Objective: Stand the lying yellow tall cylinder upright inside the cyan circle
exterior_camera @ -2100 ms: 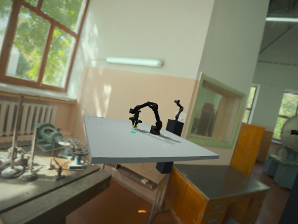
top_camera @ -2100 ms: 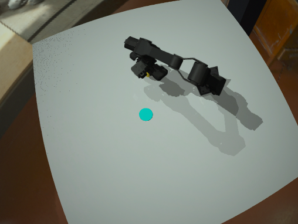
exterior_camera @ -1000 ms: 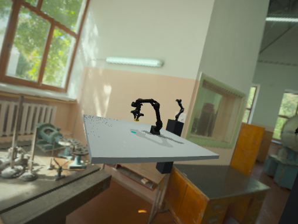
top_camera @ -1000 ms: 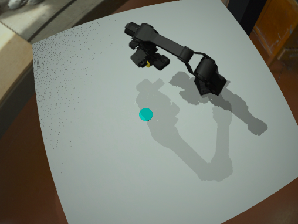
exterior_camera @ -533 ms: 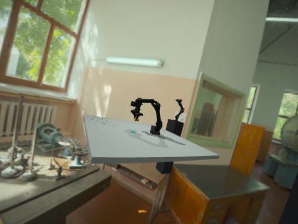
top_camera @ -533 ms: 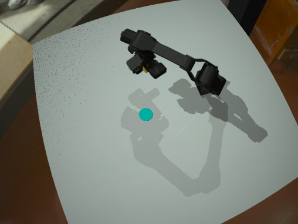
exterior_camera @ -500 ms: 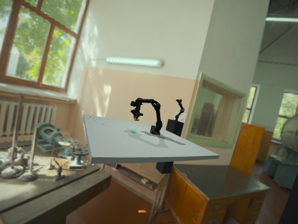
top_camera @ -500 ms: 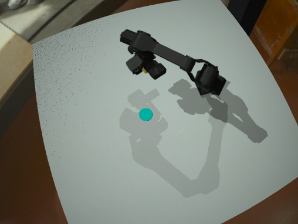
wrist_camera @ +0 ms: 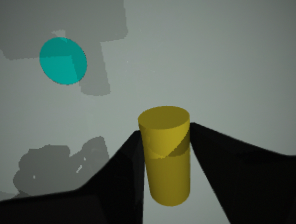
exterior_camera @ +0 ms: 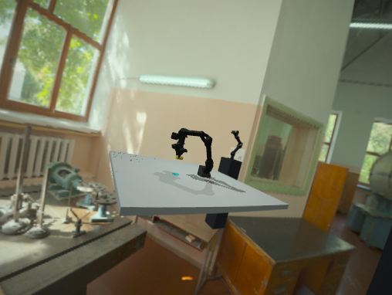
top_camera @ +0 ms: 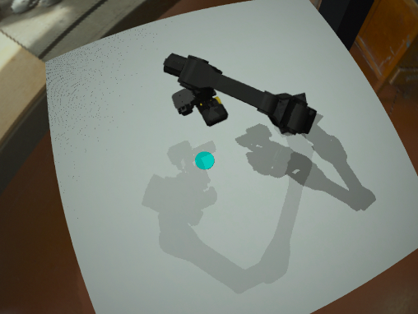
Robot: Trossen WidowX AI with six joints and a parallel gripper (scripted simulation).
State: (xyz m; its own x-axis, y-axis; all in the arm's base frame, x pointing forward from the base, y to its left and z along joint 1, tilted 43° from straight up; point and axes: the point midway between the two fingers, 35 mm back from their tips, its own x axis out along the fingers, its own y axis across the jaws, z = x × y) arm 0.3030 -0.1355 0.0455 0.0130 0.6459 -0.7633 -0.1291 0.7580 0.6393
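Note:
My gripper [wrist_camera: 164, 132] [top_camera: 207, 103] [exterior_camera: 179, 155] is shut on the yellow tall cylinder [wrist_camera: 165, 152] and holds it in the air above the grey table [top_camera: 123, 255]. In the wrist view the cylinder points away from the camera, its round end face toward the camera. Only small bits of yellow [top_camera: 218, 99] [exterior_camera: 179, 157] show in the top and exterior views, under the wrist. The cyan circle [top_camera: 204, 160] [wrist_camera: 63, 61] [exterior_camera: 175, 174] lies flat on the table, off to the side of the held cylinder, partly in the arm's shadow.
The arm's base [top_camera: 294, 115] [exterior_camera: 204, 171] stands on the table to the right of the circle. A second small arm on a dark box [exterior_camera: 230, 166] stands past the table's far edge. A wooden desk [exterior_camera: 285, 247] sits below the table.

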